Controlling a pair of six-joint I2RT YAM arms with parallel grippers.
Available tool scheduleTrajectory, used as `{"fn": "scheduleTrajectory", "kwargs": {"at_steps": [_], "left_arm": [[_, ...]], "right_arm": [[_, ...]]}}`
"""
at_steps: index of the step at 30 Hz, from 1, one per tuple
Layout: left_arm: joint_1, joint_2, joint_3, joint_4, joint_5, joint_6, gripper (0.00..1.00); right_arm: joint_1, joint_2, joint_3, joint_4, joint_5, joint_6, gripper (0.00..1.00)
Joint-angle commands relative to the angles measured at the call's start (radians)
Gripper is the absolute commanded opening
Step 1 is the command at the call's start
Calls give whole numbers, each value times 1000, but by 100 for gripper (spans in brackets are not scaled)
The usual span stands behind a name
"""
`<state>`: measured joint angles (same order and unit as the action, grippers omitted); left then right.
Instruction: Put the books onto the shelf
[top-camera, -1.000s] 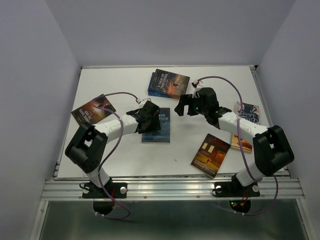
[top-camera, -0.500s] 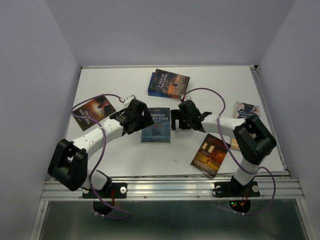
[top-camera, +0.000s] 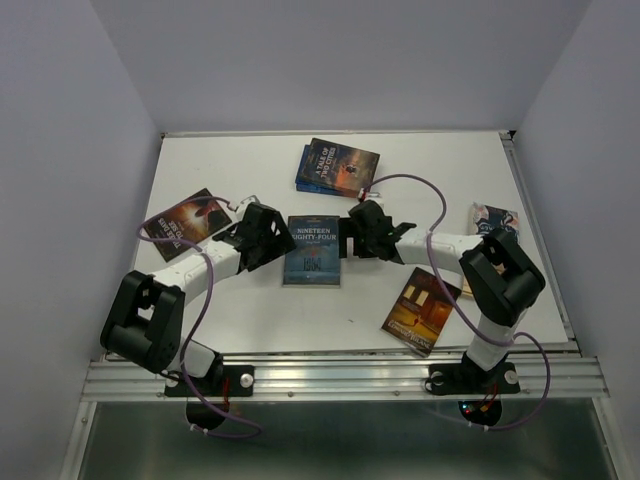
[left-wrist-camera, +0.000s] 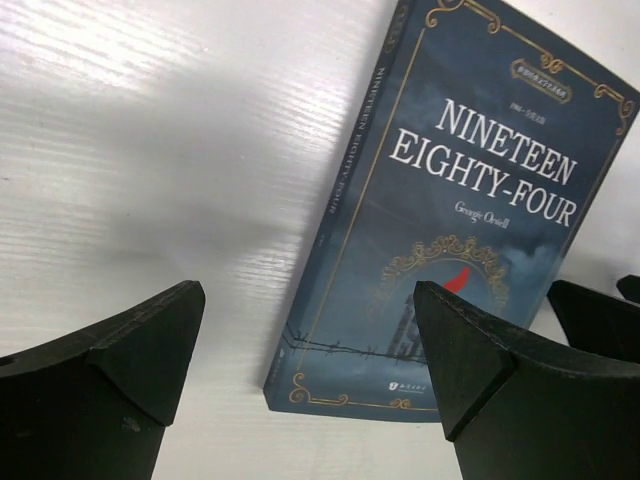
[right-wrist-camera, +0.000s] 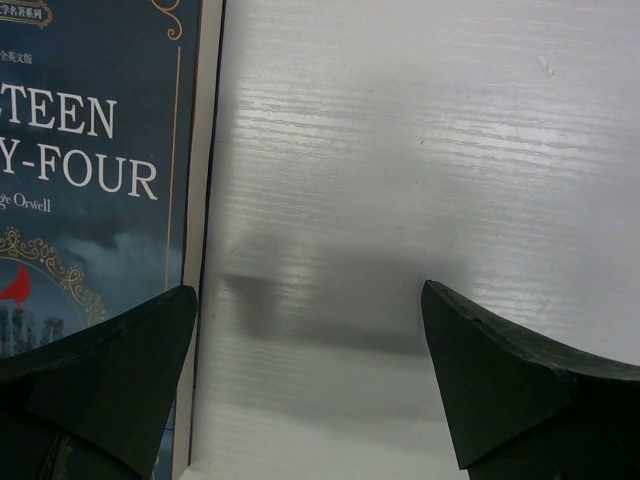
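Nearest the bases, flat on the white table (top-camera: 250, 300): an orange-brown book (top-camera: 422, 311). Farther in, at the middle, "Nineteen Eighty-Four" (top-camera: 312, 250), cover up, flanked by both arms. Left gripper (top-camera: 272, 237) spread wide astride its spine edge, right gripper (top-camera: 350, 234) spread wide astride the opposite edge, neither pinching anything. Beyond, a dark book (top-camera: 186, 222) at left and a light-covered book (top-camera: 494, 218) at right. Farthest back, "A Tale of Two Cities" (top-camera: 338, 166).

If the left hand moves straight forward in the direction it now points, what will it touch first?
Probably the spine edge of the Nineteen Eighty-Four book, which lies flat just ahead of the open left hand; depth is unclear.
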<state>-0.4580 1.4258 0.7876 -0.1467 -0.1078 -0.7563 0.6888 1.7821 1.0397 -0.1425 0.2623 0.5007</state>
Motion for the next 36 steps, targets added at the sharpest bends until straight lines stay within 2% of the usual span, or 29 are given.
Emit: {"fn": "scheduleTrajectory", "kwargs": {"at_steps": [1,8,15,19,21,25,31,33,35,36], "left_arm": [[10,-14,-27,70,26,17,99],[15,28,-39,114,69,37,99],[16,59,-28,134,83,46,97],[16,70,-27,139,94,46,95],[16,76,-25,139,99,45,94],[16,102,-14,148,103,46,94],[16,139,-8,216,221,60,94],[16,136,-21,260,267,66,94],[16,119,-37,317,373,72,95],[15,93,-59,391,416,69,95]], "right_arm": [[12,-78,42,6,26,35,100],[31,-30,66,15,-11,2,100],[49,54,80,-8,41,13,99],[49,69,57,-48,101,45,93],[49,68,42,-52,110,61,86],[49,83,11,-54,60,81,78],[49,118,-41,-45,-46,114,74],[49,126,-49,-40,-67,116,67],[49,135,-49,-45,-77,113,61],[49,137,-52,-43,-84,114,57]]}}
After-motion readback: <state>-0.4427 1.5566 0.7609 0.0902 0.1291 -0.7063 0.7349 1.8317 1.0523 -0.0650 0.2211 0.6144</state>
